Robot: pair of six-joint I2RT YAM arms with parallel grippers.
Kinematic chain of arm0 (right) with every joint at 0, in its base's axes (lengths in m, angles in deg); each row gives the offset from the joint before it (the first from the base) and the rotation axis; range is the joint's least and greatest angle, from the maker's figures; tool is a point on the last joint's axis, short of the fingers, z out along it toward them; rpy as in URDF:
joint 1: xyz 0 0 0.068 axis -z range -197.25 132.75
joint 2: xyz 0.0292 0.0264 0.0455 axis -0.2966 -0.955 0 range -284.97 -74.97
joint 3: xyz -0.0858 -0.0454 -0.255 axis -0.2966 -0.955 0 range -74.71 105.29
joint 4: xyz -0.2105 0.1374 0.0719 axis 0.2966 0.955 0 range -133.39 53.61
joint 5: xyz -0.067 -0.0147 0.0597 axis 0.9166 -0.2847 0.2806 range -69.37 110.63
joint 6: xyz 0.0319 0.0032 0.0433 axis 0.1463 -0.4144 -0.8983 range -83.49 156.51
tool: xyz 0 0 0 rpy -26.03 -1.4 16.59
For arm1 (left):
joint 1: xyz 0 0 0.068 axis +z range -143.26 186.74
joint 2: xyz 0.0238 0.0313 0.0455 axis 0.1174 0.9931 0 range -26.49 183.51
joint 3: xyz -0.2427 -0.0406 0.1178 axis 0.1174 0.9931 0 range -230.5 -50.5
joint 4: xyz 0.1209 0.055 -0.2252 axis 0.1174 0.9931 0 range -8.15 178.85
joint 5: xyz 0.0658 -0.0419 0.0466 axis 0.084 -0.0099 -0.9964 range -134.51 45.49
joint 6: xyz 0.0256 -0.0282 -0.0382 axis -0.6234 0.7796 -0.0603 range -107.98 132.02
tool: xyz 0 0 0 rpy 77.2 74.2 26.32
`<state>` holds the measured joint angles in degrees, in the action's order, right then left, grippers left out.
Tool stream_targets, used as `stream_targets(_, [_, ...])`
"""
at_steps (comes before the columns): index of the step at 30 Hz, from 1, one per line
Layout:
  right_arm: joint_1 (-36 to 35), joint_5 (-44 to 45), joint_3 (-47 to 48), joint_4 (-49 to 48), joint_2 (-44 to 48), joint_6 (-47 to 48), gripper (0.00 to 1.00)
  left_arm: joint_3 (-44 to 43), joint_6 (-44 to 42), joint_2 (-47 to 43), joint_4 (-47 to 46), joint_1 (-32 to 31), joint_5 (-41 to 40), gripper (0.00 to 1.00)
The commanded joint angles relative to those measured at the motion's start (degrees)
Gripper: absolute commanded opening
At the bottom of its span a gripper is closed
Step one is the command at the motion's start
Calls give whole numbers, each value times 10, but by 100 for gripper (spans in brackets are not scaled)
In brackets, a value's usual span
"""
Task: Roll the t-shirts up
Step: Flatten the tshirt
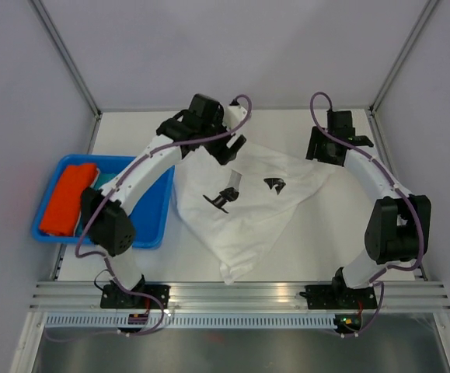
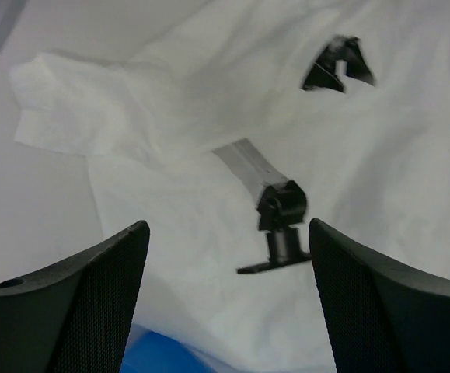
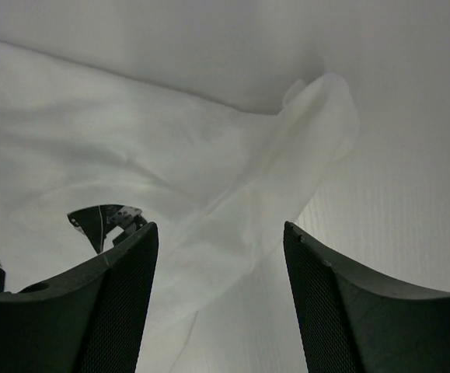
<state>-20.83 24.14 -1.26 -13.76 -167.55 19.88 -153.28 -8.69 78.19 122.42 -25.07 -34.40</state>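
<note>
White cotton t-shirt (image 1: 244, 221), spread loose on the table (image 1: 326, 241) between the two arms, in a rough triangle narrowing toward the near edge. Not flat: creased throughout, edges turned under, cloth bunched at the far left corner. Chest print (image 1: 273, 185) facing up, in black and grey.

Left gripper (image 1: 231, 148): moving fast above the shirt. In the left wrist view (image 2: 228, 229), fingers spread wide, cloth below them, nothing held.

Right gripper (image 1: 322, 151): positioned at the far right corner. In the right wrist view (image 3: 221, 227), fingers likewise wide apart, with a sleeve (image 3: 318, 124) lying beneath the gap. Nothing gripped.

Blue bin (image 1: 151, 225) just left of the shirt, containing an orange cloth (image 1: 68, 198); rolled or merely folded, cannot tell.

Status, as a judgement:
- Done: shirt out on the work surface, print side up, one gripper near the far right corner.
- Not yet done: flattening, folding in of the sleeves, any rolling. No rolled edge visible anywhere on the shirt.
- Estimated stage: early, preparation only.

Remaining, in probable order: take hold of both far corners, pull taut, smooth out, fold to a strip, roll from one end.
</note>
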Motion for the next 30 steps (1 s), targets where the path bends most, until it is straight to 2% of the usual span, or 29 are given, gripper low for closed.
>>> stream_targets(1, [-53,58,30,44,-42,73,71,125,-45,-65,83,-48,50,87])
stream_targets(2, [-58,62,41,55,-56,82,72,177,-51,-87,86,-72,53,87])
stream_targets(6, [-69,95,88,111,-103,108,73,274,-92,-106,116,-151,38,84])
stream_targets(8, [-71,82,90,111,-103,110,76,314,-100,-103,121,-200,31,84])
stream_targets(12, [-71,68,99,114,-116,114,77,332,-100,-91,118,-278,19,74])
stream_targets(14, [-71,69,103,115,-126,121,77,328,-101,-92,118,-303,32,74])
stream_targets(21, [-71,48,129,114,-138,144,79,311,-50,-92,135,-324,122,78])
stream_targets(24, [-71,61,133,118,-153,161,79,326,-45,-79,132,-364,124,79])
stream_targets(27, [-70,104,137,149,-167,224,77,337,-37,-49,116,-377,120,78])
stream_targets(30, [-72,136,123,161,-155,278,76,364,-32,-45,78,-376,65,76])
